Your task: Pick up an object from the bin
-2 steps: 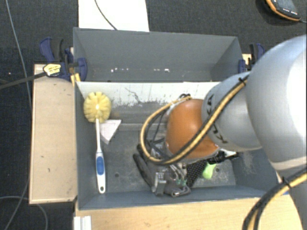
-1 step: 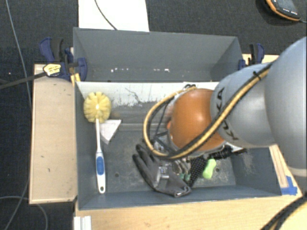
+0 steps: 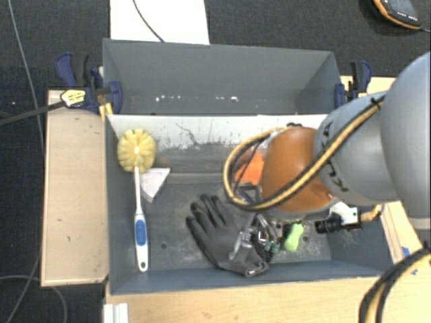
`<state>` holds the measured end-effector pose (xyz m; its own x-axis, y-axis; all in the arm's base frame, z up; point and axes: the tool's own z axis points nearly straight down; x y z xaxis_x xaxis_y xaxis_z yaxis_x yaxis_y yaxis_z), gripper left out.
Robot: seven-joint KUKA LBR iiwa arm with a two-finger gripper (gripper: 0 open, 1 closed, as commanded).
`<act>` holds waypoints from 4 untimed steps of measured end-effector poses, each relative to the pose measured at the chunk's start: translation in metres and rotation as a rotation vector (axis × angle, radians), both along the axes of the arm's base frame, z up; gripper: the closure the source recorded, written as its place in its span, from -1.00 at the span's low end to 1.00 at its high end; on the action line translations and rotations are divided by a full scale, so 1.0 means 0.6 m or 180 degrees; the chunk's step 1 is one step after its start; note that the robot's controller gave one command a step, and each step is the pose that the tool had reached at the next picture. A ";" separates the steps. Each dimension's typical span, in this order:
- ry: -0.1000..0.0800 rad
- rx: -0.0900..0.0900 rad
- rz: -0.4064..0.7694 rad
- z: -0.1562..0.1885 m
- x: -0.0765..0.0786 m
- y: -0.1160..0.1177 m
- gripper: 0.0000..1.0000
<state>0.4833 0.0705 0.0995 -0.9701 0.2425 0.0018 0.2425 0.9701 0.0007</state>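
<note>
**Object.** A black glove [image 3: 210, 226] lies flat on the floor of the bin [image 3: 215, 79], in the front half, just right of centre. The material is dark and limp, with creases across the palm. The glove's tips are spread and point toward the left rear. The cuff end runs to the front right, close to the front wall.

**Arm pose.** The arm [image 3: 387, 147] enters from the right and bends down into the right half of the bin. An orange cover [image 3: 289, 173] on the wrist sits above the bin floor, and a yellow-and-black cable [image 3: 232, 173] loops round it. The gripper [image 3: 250, 246] points down from under the cover. It is low at the glove's cuff end, near the front wall.

**Gripper state.** Cannot be told. Its metal parts overlap the dark glove, and the view does not separate them. Whether the glove is gripped cannot be told either.

**Other contents.**
- A brush [image 3: 139, 200] lies along the left wall, well apart from the gripper. It has a round yellow head toward the rear and a white handle with a blue grip.
- A white triangular scrap [image 3: 153, 180] lies just beside the brush handle, below the head.
- A small green part [image 3: 293, 238] sits just right of the gripper, under the cover. Whether it belongs to the robot or to the bin cannot be told
</note>
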 end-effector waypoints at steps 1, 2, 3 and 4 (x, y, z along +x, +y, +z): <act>-0.0026 0.0005 0.0326 -0.048 -0.011 0.069 -1.00; 0.0002 0.0000 0.0255 -0.048 -0.008 -0.001 1.00; 0.0002 -0.0001 0.0254 -0.048 -0.009 -0.001 1.00; 0.0001 -0.0001 0.0252 -0.040 -0.010 -0.001 1.00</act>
<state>0.4774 0.0700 0.0755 -0.9863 0.1651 0.0020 0.1651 0.9863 0.0005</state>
